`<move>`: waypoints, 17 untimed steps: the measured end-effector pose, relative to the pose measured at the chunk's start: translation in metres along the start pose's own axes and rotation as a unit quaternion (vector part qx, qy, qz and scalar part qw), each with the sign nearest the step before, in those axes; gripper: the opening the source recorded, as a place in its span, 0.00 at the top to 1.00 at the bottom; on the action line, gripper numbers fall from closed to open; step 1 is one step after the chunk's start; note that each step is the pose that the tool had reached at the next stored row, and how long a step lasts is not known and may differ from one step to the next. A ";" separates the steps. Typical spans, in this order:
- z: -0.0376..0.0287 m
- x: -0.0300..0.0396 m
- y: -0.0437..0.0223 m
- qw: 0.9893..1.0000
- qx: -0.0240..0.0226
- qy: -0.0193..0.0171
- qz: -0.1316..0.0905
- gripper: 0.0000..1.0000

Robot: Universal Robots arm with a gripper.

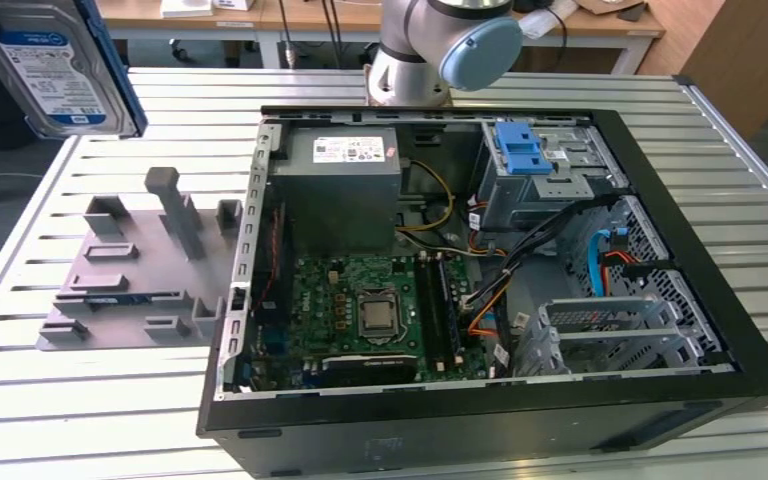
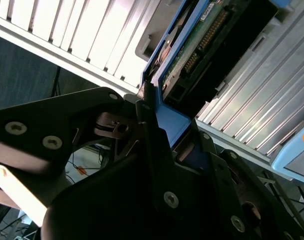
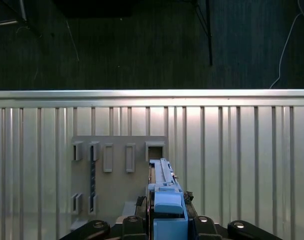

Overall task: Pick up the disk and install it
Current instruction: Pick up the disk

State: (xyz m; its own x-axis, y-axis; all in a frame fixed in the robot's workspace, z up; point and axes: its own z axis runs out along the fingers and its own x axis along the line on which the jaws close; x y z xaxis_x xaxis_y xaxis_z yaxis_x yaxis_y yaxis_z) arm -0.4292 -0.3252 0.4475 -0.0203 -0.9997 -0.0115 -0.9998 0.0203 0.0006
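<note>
I see open air all round the disk (image 1: 57, 70) in my tool (image 3: 166, 219) — just slatted desk (image 1: 91, 420) and the grey fixture (image 1: 117, 290) below. Inside the case (image 1: 491, 425), loose cables (image 1: 448, 235) crowd the drive cage (image 1: 571, 165).

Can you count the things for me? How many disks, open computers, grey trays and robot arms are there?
disk: 1, clamped in the gripper
open computer case: 1
grey holder tray: 1
robot arm: 1
Total: 4
</note>
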 end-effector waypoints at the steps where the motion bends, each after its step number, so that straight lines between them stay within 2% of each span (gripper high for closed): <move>1: -0.0010 0.0000 0.0000 1.000 0.000 0.000 0.000 0.64; 17: -0.0174 -0.0002 0.0000 1.000 0.000 0.000 0.000 0.64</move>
State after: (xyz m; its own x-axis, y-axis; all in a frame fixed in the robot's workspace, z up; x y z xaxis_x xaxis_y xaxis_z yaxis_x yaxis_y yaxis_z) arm -0.4292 -0.3252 0.4649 -0.0203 -0.9997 -0.0117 -0.9998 0.0203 0.0006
